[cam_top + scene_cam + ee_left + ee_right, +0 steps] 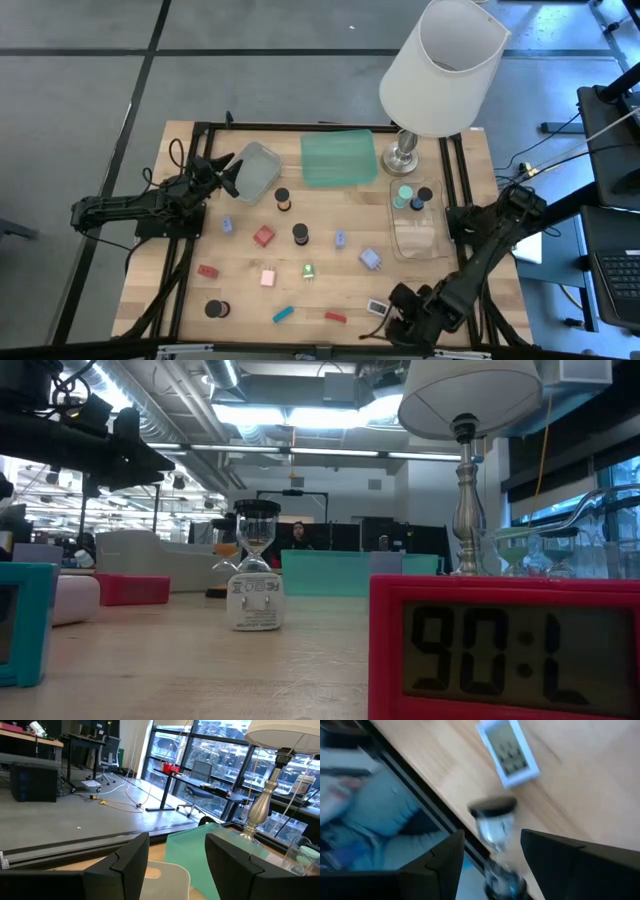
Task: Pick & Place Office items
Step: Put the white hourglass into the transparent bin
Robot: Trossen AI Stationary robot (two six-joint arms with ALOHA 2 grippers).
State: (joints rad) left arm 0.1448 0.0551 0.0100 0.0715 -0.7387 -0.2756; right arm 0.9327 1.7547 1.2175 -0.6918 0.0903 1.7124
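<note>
Glass hourglass (pixel 496 837) is seen between the open right end effector (pixel 487 852) fingers only wrist-side; left end effector (pixel 177 862) is held open.

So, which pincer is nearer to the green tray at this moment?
The left pincer. It is open beside the grey tray, close to the green tray. The right pincer is at the table's opposite edge, far from it.

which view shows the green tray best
The high view: the whole green tray lies beside the lamp base. Low view shows only its front edge; left wrist view shows part; right wrist view misses it.
</note>
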